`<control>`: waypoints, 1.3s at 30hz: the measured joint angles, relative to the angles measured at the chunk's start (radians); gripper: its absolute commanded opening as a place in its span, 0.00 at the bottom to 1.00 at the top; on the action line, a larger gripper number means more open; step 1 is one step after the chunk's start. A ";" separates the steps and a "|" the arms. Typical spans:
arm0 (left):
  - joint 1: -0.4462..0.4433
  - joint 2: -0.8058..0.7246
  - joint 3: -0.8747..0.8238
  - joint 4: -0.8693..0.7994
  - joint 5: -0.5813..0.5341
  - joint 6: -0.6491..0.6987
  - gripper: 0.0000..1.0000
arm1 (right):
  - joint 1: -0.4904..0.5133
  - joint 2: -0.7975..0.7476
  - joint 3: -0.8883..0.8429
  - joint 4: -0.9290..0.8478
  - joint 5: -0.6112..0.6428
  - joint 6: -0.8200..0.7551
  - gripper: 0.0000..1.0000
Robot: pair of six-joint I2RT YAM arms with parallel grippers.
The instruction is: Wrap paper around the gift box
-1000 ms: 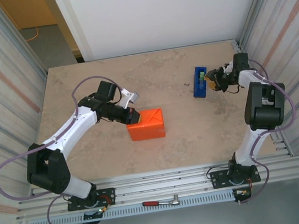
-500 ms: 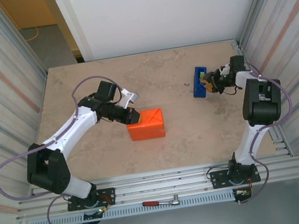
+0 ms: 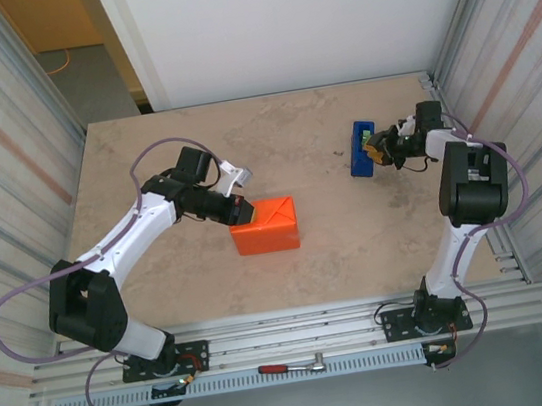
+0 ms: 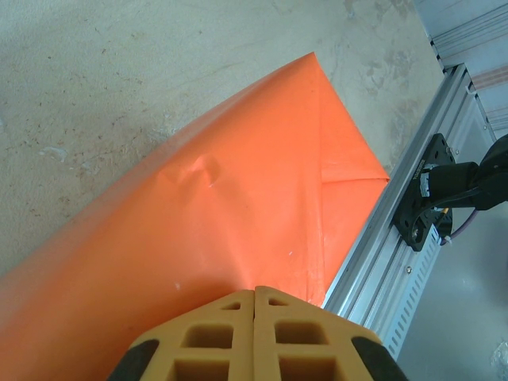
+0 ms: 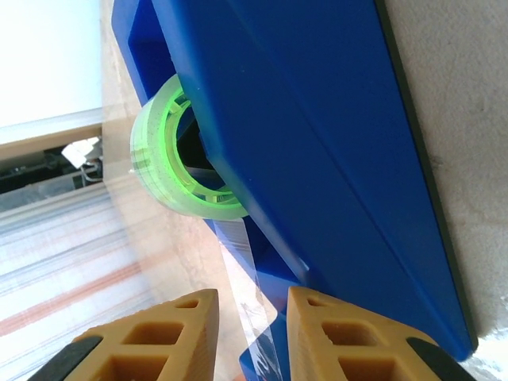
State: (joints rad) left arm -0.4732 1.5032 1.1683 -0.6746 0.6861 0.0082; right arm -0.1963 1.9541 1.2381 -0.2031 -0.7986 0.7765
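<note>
the beige tabletop (image 3: pixel 339 254) takes up most of my overhead view. a little left of its middle lies the paper (image 3: pixel 266 226), bright orange, folded shut into a block-shaped parcel with crease lines across its top. the gift box is hidden inside that wrapping, so i can only place it there. the left arm (image 3: pixel 148 225) stretches from the near left toward the parcel. the left jaws are clenched, fingertips (image 4: pixel 218 317) pressed together with no gap. they sit over the orange sheet at the parcel's far left corner, close by a small dent in the paper; whether they press on it i cannot tell. toward the far right the blue tape dispenser (image 3: pixel 360 150) stands on the tabletop. the right jaws are just beside it on its right, released, with fingers (image 5: pixel 159 337) standing apart. a green-cored tape roll (image 5: pixel 171 159) sits in the dispenser. a clear strip of tape (image 5: pixel 242 254) runs from it into the gap between those fingers.
</note>
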 measured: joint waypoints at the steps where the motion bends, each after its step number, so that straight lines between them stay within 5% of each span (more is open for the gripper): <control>1: 0.000 0.000 0.000 0.000 0.000 0.000 0.00 | 0.000 0.002 0.000 0.003 -0.003 0.000 0.24; 30: -0.003 0.000 0.000 0.000 -0.002 0.000 0.00 | -0.036 0.005 -0.171 0.376 -0.138 0.164 0.24; 39: -0.005 0.000 0.000 0.000 -0.004 0.006 0.00 | -0.040 0.003 -0.193 0.411 -0.135 0.186 0.12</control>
State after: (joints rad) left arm -0.4778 1.5032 1.1683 -0.6746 0.6819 0.0147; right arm -0.2359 1.9575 1.0451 0.2081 -0.9337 0.9623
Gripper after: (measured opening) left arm 0.059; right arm 0.162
